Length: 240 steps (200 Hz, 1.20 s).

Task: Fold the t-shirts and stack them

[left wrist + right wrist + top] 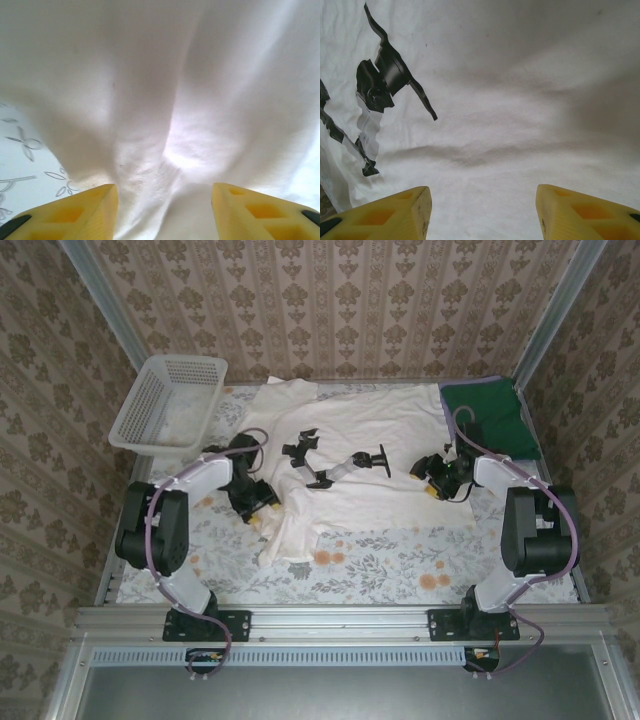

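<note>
The cream-white t-shirt [350, 430] lies spread face up across the middle of the flowered surface [400, 560]. Its black print [335, 462] sits near the centre of the frame, and one part of it trails down toward the lower left in a rumpled tongue. The dark green t-shirt [490, 415] lies folded flat in the upper right corner, touching the cream one's right edge. A white mesh basket [150, 410] stands tilted at the upper left, off the cloth.

The left tool [262, 512] is down at the left edge of the cream-white t-shirt, where that trailing part begins. In the left wrist view its yellow fingers [90, 210] stand well apart at the bottom of the frame. A raised fold of the shirt [150, 75] runs down into the gap between them [165, 200], and the flowered surface [25, 150] shows at the lower left. The pads do not press on the cloth, and I cannot tell whether the tips touch it.

The right tool [428, 480] sits at the shirt's right side, pointing toward the print. From the right wrist view its fingers [580, 210] are spread about as wide, with nothing clamped in the gap [483, 200]. The flat, lightly creased cloth [520, 100] lies ahead of them and the print [385, 80] is at the upper left.
</note>
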### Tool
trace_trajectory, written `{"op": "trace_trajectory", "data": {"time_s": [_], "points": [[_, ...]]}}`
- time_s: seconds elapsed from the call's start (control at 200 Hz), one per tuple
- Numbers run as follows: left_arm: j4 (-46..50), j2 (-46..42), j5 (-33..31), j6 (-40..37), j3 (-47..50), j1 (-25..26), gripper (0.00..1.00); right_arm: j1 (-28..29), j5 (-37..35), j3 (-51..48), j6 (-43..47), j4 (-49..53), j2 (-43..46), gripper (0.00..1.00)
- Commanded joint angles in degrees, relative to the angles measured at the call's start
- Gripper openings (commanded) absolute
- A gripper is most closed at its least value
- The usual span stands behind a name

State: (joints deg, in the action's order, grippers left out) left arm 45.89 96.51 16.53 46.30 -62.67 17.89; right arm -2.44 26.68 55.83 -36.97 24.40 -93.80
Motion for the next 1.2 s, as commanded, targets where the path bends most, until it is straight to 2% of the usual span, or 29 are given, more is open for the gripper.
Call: {"op": "trace_trajectory", "data": {"time_s": [0.0,0.105,0.21,0.365,0.465,0.585,0.885,1.1,1.195], "points": [[4.3,-0.2,-1.5,-1.1,-8.9,-3.1,0.57,0.3,1.4,2.1,-0.9,1.6,-0.3,0.59],[7.0,4.0,-6.5,-4.7,-16.8,-3.7,0.53,0.4,1.5,2.4,-1.1,1.5,-0.4,0.59],[7.7,9.3,-11.9,-7.0,-22.2,-3.8,0.41,0.4,1.4,2.4,-1.2,1.6,-0.5,0.58],[6.3,15.0,-19.6,-9.0,-24.6,-3.6,0.28,0.4,1.1,2.3,-1.2,1.6,-0.8,0.58],[4.8,18.1,-20.4,-9.9,-25.1,-3.7,0.24,0.4,0.7,2.4,-1.2,1.7,-1.4,0.57],[3.6,21.5,-23.9,-11.6,-25.7,-3.6,0.24,0.4,0.4,2.5,-1.5,1.3,-2.5,0.57],[6.3,27.5,-39.0,-16.6,-30.9,-4.2,0.24,0.0,0.3,0.5,-3.2,0.4,-2.6,0.59],[7.7,27.8,-41.0,-17.9,-34.0,-5.5,0.33,-0.3,0.2,-2.7,-4.6,-0.1,-0.7,0.61],[7.2,27.0,-40.6,-18.4,-34.8,-6.0,0.34,-0.2,0.9,-4.1,-5.6,-0.9,0.6,0.62]]}}
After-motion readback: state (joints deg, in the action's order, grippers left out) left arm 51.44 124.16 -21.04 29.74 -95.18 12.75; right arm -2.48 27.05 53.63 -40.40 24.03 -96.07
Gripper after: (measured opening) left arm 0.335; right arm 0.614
